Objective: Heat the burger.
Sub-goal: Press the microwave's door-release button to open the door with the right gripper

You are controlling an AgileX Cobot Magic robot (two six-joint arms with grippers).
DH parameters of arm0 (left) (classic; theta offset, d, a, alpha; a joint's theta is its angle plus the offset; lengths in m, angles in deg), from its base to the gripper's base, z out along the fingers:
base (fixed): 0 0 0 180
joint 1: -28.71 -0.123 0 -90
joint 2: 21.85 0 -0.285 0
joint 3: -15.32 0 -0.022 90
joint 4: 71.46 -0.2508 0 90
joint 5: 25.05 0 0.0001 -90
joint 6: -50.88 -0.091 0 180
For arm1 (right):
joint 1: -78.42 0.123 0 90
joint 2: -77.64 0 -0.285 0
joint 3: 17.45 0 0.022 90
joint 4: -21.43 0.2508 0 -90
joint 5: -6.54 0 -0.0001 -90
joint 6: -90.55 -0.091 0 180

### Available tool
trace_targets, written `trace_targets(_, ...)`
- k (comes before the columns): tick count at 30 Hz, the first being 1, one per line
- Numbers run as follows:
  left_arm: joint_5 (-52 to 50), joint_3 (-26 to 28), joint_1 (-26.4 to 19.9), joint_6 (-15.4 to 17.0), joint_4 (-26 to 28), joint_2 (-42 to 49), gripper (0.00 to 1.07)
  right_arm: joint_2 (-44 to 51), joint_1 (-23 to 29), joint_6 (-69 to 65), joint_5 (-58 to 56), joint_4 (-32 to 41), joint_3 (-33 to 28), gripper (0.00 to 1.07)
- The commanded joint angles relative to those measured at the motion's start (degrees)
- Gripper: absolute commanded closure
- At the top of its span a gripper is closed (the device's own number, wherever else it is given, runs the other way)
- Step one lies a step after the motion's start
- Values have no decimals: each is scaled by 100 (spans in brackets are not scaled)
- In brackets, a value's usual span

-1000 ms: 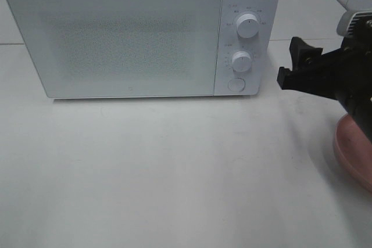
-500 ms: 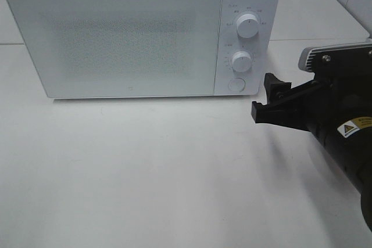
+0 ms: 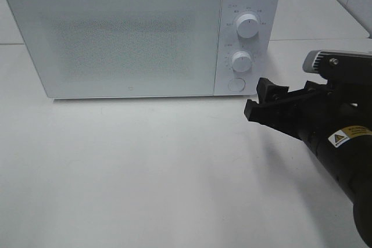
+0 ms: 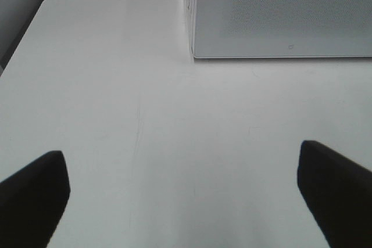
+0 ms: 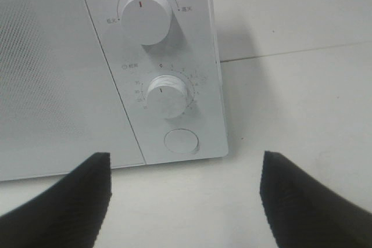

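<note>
The right tool (image 3: 258, 98) hangs open and empty above the table (image 3: 145, 166), just in front of the shut microwave's (image 3: 128, 39) round button (image 3: 235, 84). The left tool (image 4: 180, 166) gapes wide, holding nothing. The burger is out of view.

Right jaws moved left and lower, from off the microwave's (image 3: 128, 33) right side to just in front of its round button (image 3: 235, 84). Right arm (image 3: 340, 143) now covers the pink plate.
</note>
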Motion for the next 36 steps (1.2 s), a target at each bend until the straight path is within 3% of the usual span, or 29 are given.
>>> trace_targets(1, 23, 0, -17, 40, 57, 29, 7, 0, 11, -1157, 630, -11, 34, 41)
trace_targets(5, 23, 0, -17, 40, 57, 29, 7, 0, 11, -2200, 573, -11, 34, 45)
trace_targets(8, 23, 0, -17, 40, 57, 29, 7, 0, 11, -3988, 441, -11, 34, 53)
trace_targets(11, 23, 0, -17, 40, 57, 29, 7, 0, 11, -4366, 424, -11, 34, 55)
trace_targets(13, 23, 0, -17, 40, 57, 29, 7, 0, 11, -5483, 332, -11, 34, 63)
trace_targets(19, 23, 0, -17, 40, 57, 29, 7, 0, 11, -6474, 275, -11, 34, 75)
trace_targets(21, 23, 0, -17, 40, 57, 29, 7, 0, 11, -7242, 218, -11, 34, 90)
trace_targets(27, 23, 0, -17, 40, 57, 29, 7, 0, 11, -7517, -143, -11, 34, 107)
trace_targets(36, 23, 0, -17, 40, 57, 29, 7, -46, -6, -7552, -160, 57, 34, 107)
